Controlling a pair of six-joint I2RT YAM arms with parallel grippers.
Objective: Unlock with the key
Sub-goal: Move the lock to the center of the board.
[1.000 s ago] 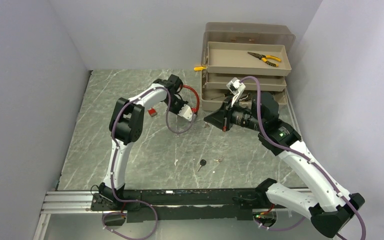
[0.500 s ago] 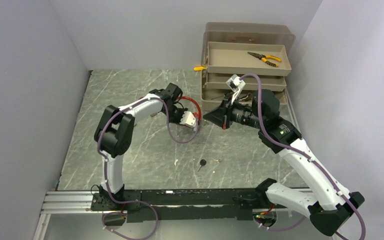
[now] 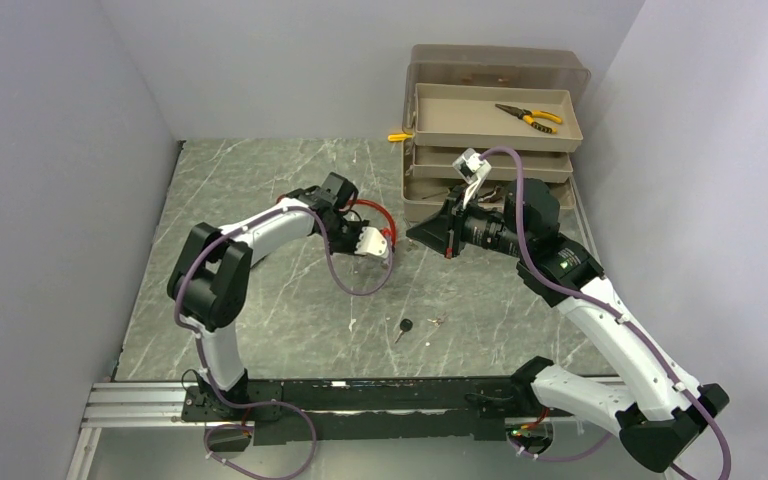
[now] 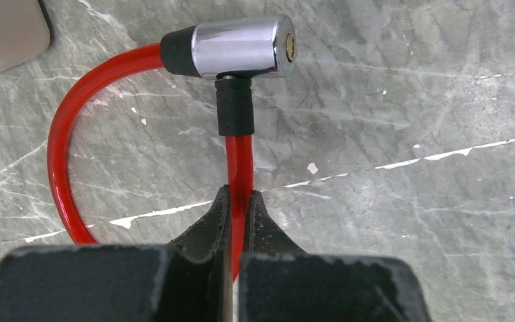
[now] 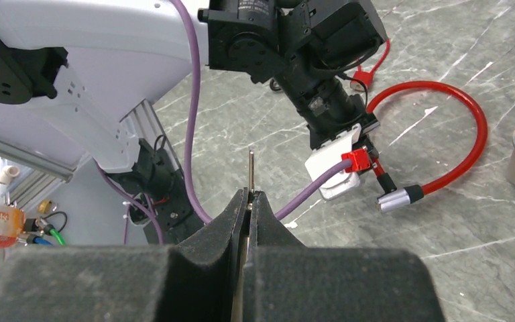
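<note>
Left gripper [image 4: 237,201] clamped on red cable lock [image 4: 57,144]; right gripper [image 5: 249,198] pinching key [image 5: 251,171].
Lock sits mid-frame in top view over marble table [image 3: 280,320], gripped on the cable just below chrome cylinder [image 4: 241,47], keyhole facing right in left wrist view. Key blade sticks up past the right fingertips. Black-headed key [image 3: 403,327] lies lower centre, well apart.

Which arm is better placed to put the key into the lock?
Right: the right fingers pinch the key near the lock. The left fingers are shut on the cable, so that arm is busy.
</note>
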